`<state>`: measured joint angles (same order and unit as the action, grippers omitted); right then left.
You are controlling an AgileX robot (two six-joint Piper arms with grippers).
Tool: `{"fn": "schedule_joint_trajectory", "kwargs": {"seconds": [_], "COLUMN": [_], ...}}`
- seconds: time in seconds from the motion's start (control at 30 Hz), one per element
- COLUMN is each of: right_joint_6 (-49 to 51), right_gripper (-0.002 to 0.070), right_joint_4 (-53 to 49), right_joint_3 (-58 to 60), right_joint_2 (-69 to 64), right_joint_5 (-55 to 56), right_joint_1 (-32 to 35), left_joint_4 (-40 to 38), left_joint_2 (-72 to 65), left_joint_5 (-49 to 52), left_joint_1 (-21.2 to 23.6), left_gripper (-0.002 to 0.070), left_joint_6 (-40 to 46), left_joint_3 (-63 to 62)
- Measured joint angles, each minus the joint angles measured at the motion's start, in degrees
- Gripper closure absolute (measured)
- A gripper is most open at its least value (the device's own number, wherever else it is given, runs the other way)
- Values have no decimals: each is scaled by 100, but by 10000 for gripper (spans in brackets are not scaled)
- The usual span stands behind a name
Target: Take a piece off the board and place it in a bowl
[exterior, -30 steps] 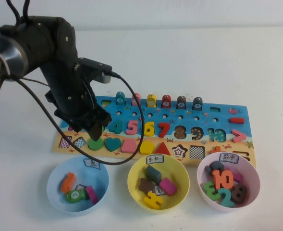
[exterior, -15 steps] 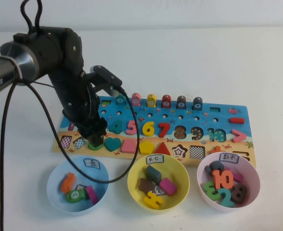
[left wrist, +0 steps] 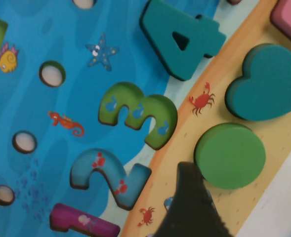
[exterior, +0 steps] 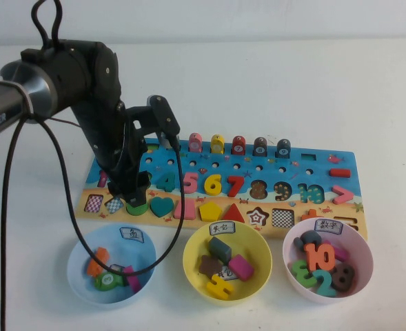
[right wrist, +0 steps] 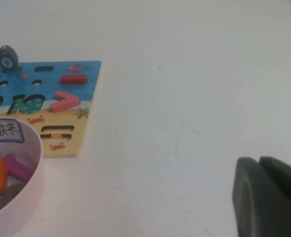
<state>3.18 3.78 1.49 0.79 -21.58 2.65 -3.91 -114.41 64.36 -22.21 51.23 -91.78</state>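
The green disc [exterior: 137,207] lies in its slot at the left end of the board [exterior: 313,181], beside the teal heart [exterior: 162,205]. My left gripper [exterior: 133,200] is lowered to just above the disc. In the left wrist view one dark finger [left wrist: 190,197] shows at the edge of the disc [left wrist: 229,155]; the other finger is out of that view, so the jaws stand apart. The yellow bowl [exterior: 191,265] with a white label sits in front of the board and holds several pieces. My right gripper [right wrist: 259,162] is shut and empty over bare table to the right of the board [right wrist: 81,98].
A light blue bowl [exterior: 78,276] stands left of the yellow one and a pink bowl [exterior: 362,265] right of it, both with pieces inside. The left arm's black cable [exterior: 163,245] hangs over the blue bowl. Pegs [exterior: 238,145] line the board's far edge.
My left arm has swung its wrist round and lowered the gripper a little, to just above the green disc. The disc has not moved.
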Motion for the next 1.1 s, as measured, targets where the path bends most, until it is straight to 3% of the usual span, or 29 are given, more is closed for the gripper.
{"fn": "schedule_joint_trajectory", "kwargs": {"seconds": [1.1], "right_joint_6": [0], "right_gripper": [694], "right_joint_4": [0], "right_joint_3": [0], "right_joint_2": [0], "right_joint_5": [0], "right_joint_1": [0], "left_joint_4": [0], "left_joint_2": [-486], "left_joint_5": [-212], "left_joint_1": [0], "left_gripper": [258], "left_joint_6": [-26], "left_joint_3": [0]}}
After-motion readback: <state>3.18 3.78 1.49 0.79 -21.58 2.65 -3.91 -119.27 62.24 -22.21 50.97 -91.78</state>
